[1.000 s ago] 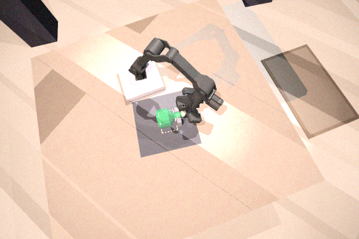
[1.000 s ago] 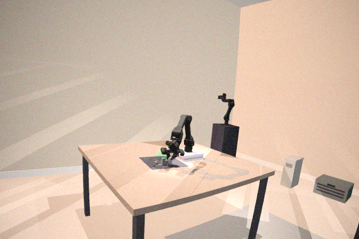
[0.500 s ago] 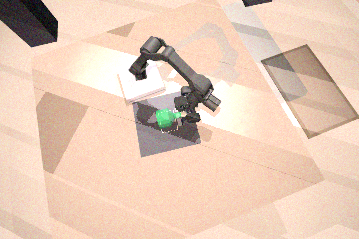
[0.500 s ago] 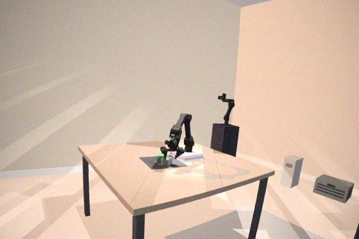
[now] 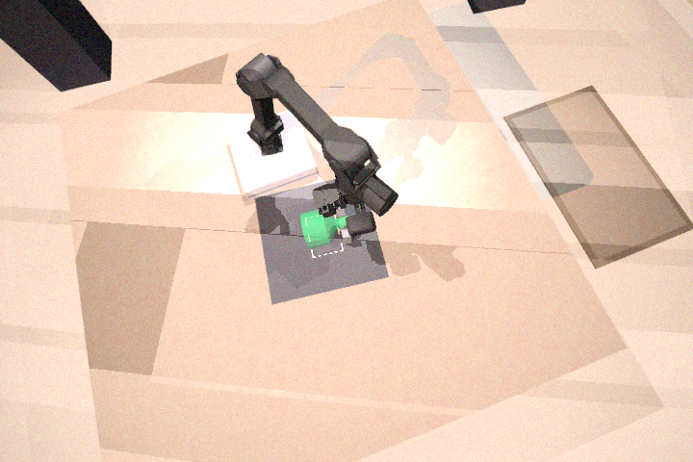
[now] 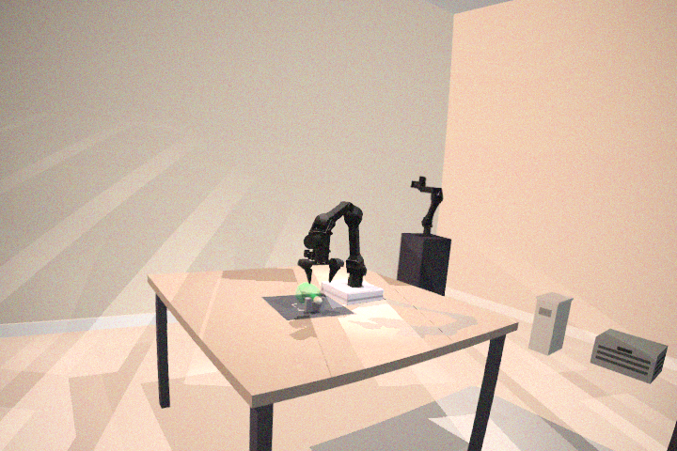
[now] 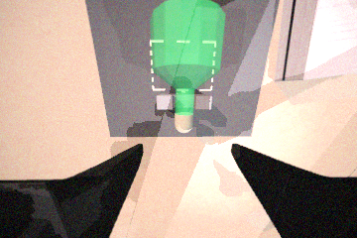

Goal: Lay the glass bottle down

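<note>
Jaws wide open on my gripper, with nothing between the fingers and neither tip touching the glass. In my wrist view the green bottle lies on its side at twelve o'clock from the jaws, its pale tip pointing to six o'clock, just short of the gap between the fingertips. Its neck sits between the two blocks of the grey rest. The body reaches past the far side of the dashed outline, toward twelve, so I don't have it fully inside. Outline and rest are on the dark mat, and from outside I see the fingers above the bottle.
</note>
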